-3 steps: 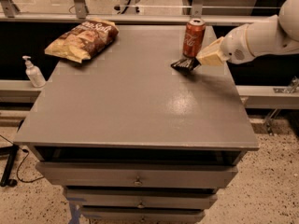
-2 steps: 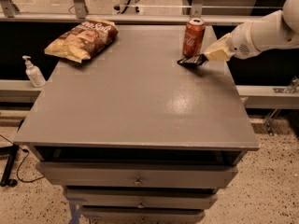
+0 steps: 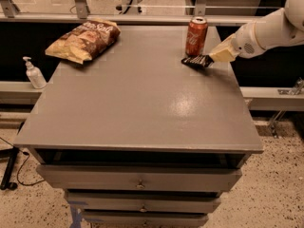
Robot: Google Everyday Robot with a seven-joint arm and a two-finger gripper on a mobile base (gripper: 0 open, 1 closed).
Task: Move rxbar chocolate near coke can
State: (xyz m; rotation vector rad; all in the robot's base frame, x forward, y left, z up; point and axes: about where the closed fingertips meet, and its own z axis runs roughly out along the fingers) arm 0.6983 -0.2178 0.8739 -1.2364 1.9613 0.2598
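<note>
Gripper (image 3: 209,60) letting go of one end of the rxbar chocolate (image 3: 194,61), low over the back right part of the grey table top (image 3: 142,103).

The gripper reaches in from the right on a white arm (image 3: 266,32) with a tan wrist section, and the black bar sticks out from its tip away from the arm, lying flat at or just above the table surface; whether it touches the surface cannot be told. The coke can (image 3: 196,36) stands upright just beyond the gripper's tip, directly behind the bar and very close to it. Far off past the bar's free end, at the opposite back corner of the top, lies a tan-and-brown chip bag (image 3: 84,39). Further still on that side, off the table on a lower ledge, stands a white pump bottle (image 3: 33,73). Drawers (image 3: 140,179) run beneath the top, on the side nearest the camera.
</note>
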